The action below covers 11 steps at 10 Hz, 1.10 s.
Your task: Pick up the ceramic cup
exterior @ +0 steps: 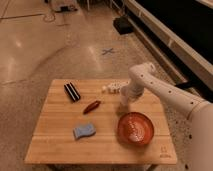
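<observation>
The white arm reaches in from the right over the wooden table [55,145]. My gripper [124,101] points down at the table's back right part, just behind the orange bowl [135,128]. A small whitish shape that seems to be the ceramic cup [123,98] sits right at the gripper and is mostly covered by it. I cannot tell whether the gripper touches or holds it.
Tiny white pieces [112,88] lie left of the gripper near the back edge. A black bar-like object [72,92], a red chilli-like item [91,106] and a blue sponge [85,131] lie further left. Shiny floor surrounds the table.
</observation>
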Each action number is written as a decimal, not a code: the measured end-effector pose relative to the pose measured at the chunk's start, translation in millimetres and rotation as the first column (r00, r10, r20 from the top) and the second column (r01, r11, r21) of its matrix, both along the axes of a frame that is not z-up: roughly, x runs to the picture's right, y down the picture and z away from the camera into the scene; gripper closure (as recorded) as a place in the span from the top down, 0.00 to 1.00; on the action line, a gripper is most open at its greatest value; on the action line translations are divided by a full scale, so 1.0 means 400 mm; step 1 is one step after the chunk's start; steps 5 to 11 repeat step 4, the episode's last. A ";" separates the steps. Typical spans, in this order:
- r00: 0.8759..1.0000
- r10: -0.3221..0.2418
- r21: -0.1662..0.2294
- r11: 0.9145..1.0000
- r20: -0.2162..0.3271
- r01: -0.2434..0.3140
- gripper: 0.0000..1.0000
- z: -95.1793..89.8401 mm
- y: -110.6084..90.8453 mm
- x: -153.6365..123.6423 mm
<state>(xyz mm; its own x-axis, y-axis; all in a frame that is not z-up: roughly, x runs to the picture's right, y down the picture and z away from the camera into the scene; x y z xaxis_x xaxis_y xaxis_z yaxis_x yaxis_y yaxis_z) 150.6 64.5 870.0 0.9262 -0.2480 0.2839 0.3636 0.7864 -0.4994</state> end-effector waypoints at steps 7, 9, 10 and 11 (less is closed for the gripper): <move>0.999 -0.007 0.067 0.998 0.054 0.004 0.00 -0.152 -0.099 -0.032; 0.999 -0.007 0.067 0.998 0.054 0.004 0.00 -0.152 -0.099 -0.032; 0.999 -0.007 0.067 0.998 0.054 0.004 0.00 -0.152 -0.099 -0.032; 0.999 -0.007 0.067 0.998 0.054 0.004 0.00 -0.152 -0.099 -0.032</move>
